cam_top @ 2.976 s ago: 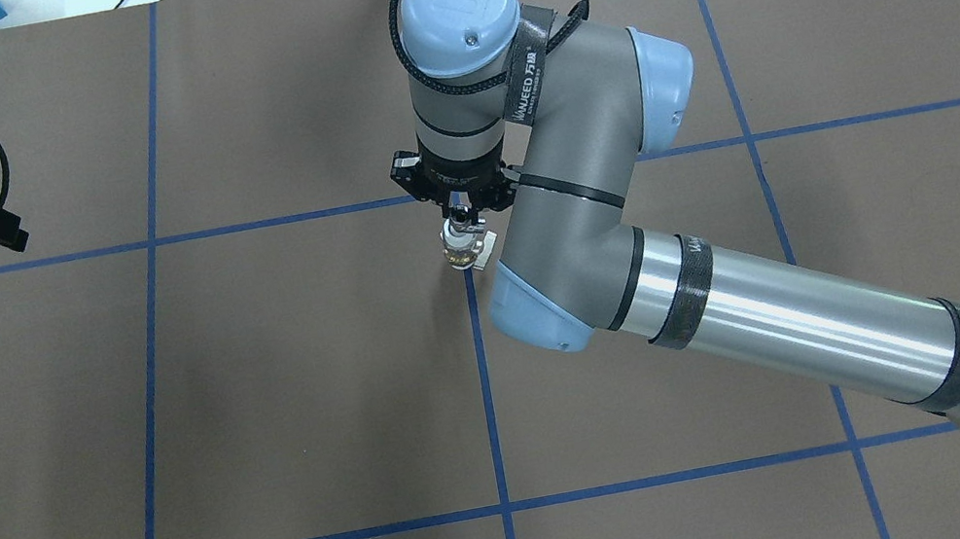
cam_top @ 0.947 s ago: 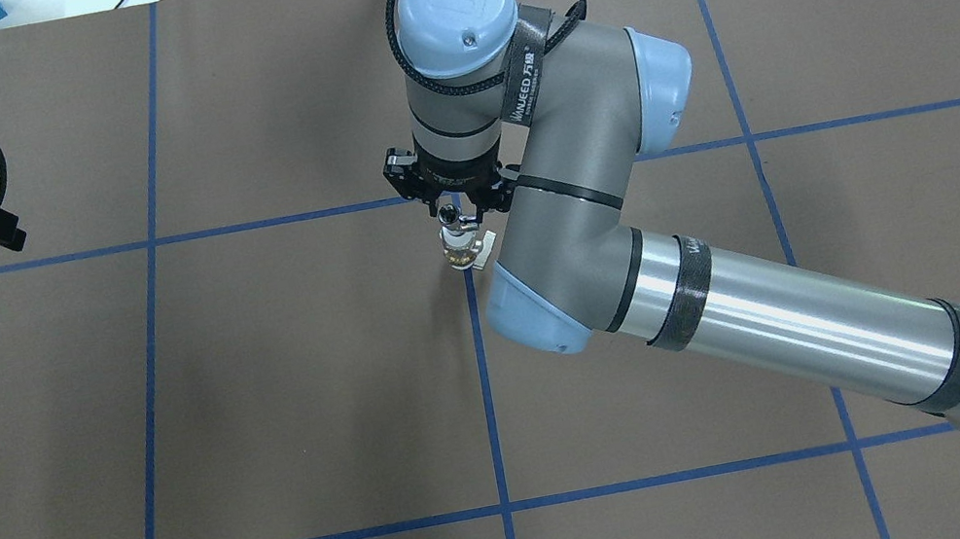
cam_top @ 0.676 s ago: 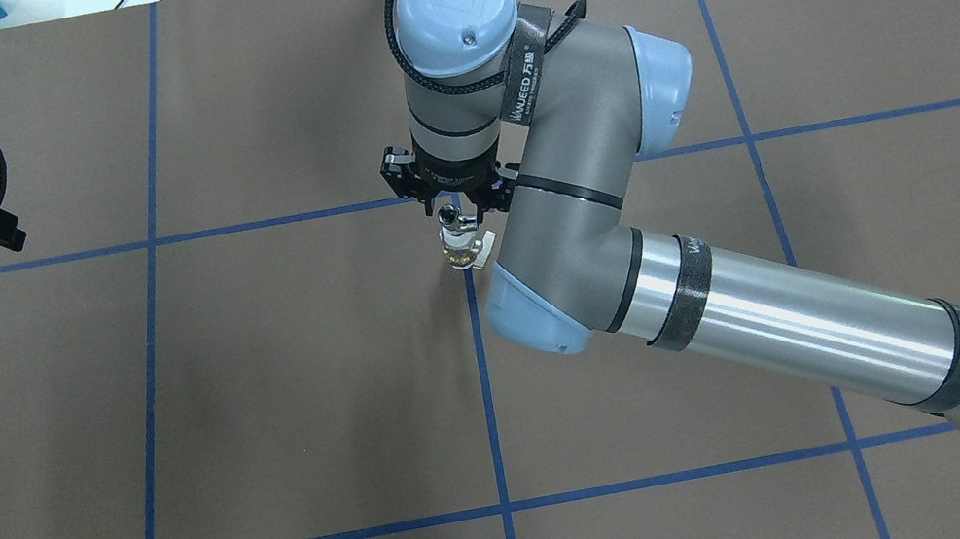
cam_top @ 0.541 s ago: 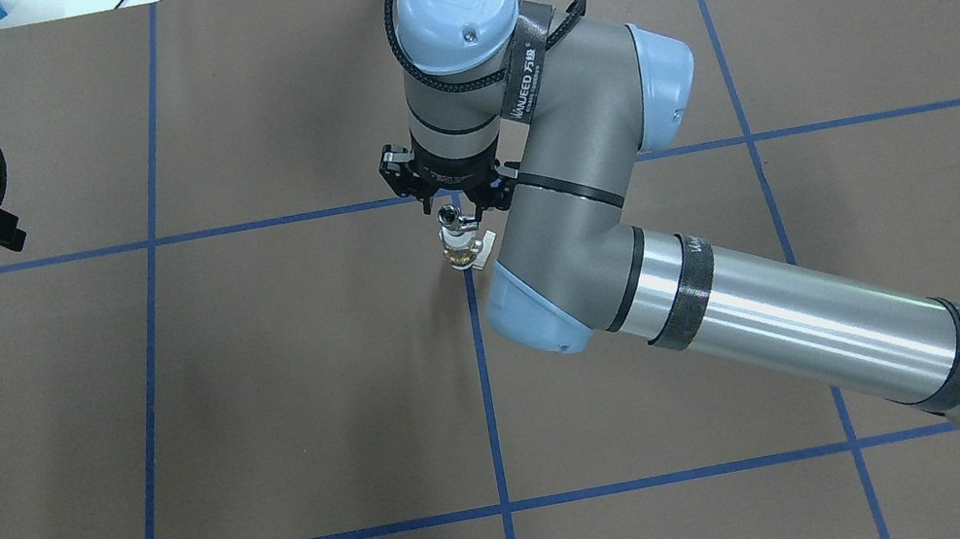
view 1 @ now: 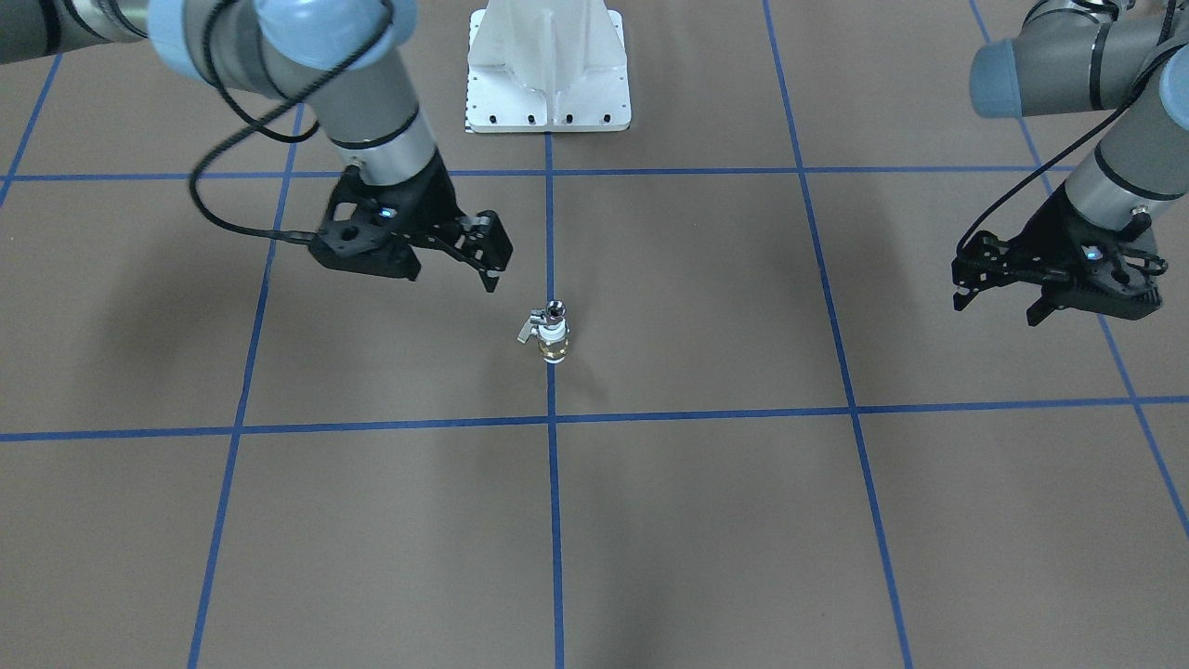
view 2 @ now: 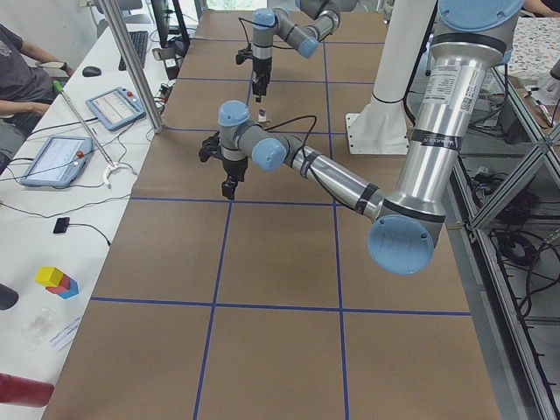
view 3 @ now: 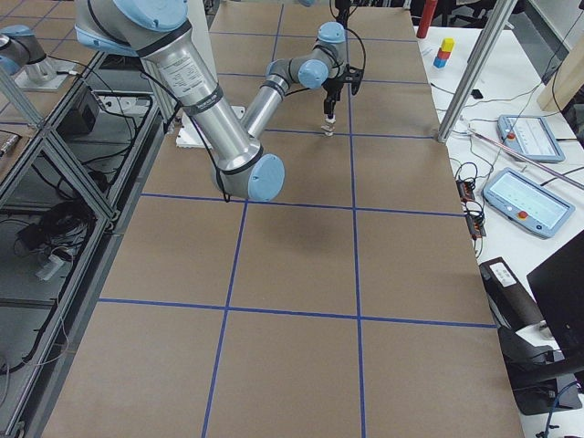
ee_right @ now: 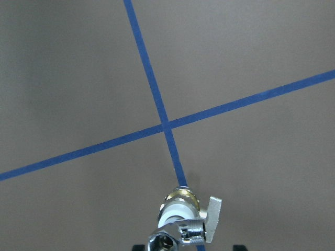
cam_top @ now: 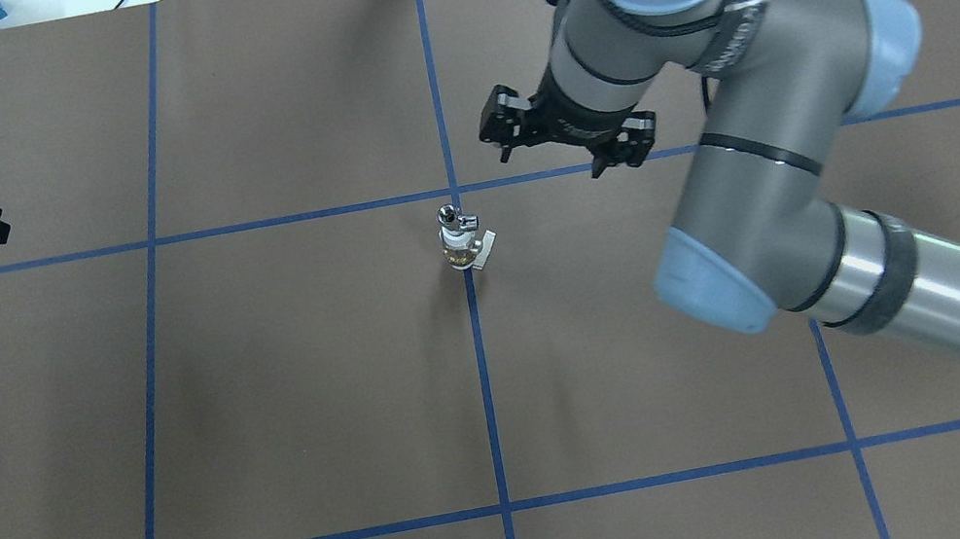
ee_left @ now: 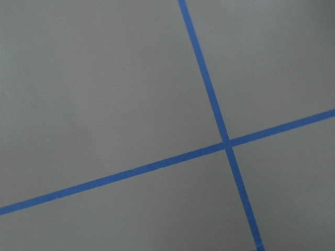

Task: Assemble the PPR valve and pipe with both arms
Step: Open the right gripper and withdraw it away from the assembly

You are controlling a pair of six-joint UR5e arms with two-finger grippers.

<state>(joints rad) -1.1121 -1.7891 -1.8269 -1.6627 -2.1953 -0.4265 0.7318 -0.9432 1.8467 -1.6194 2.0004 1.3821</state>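
Observation:
The PPR valve [cam_top: 462, 248] stands upright on the brown table mat at the middle grid line, brass body, white end, silver lever to one side. The pipe [cam_top: 448, 213], a small silver fitting with a dark opening, sits on top of it. Both also show in the front view, the valve [view 1: 555, 344] and the pipe [view 1: 555, 309], and low in the right wrist view, where the valve [ee_right: 180, 209] is cut off by the edge. My right gripper [cam_top: 556, 157] is open and empty, raised to the right of the valve. My left gripper [view 1: 999, 307] is open and empty at the table's left side.
The white pedestal base [view 1: 548, 74] stands at the robot's side of the table. Blue tape lines [cam_top: 485, 387] divide the mat into squares. The left wrist view shows only mat and tape. Tablets and cables lie on the side bench [view 2: 79, 140].
My right gripper was down over the top of the valve and pipe. It has let go, opened wide, and swung up and to the right. The valve still stands in place.

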